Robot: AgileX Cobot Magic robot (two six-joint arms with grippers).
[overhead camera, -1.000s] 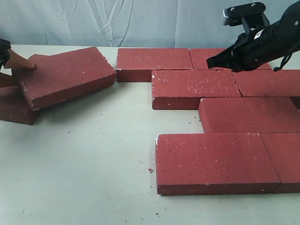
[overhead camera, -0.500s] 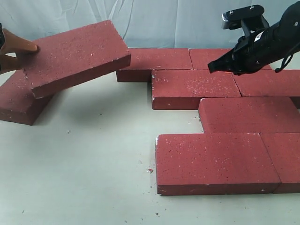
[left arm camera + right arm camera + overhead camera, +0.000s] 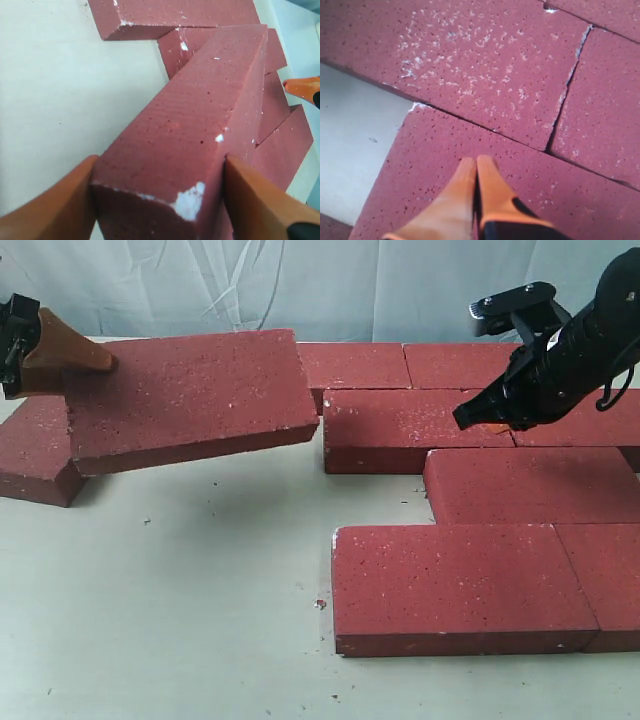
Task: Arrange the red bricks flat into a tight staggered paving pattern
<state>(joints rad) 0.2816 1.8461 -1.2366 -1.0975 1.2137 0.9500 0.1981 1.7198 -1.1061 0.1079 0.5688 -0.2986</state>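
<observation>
Swung rightward and levelled since the earlier frames, one dark red speckled rectangular paver brick (image 3: 190, 395) is clamped at its end by the left gripper (image 3: 157, 200) and held above the pale table (image 3: 200, 590), near the laid red bricks (image 3: 460, 585). The right gripper (image 3: 476, 165) is seen closed, empty, above that paving.

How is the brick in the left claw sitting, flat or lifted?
Lifted and tilted: the left gripper clamps one end of the brick; the other hangs above the table.
</observation>
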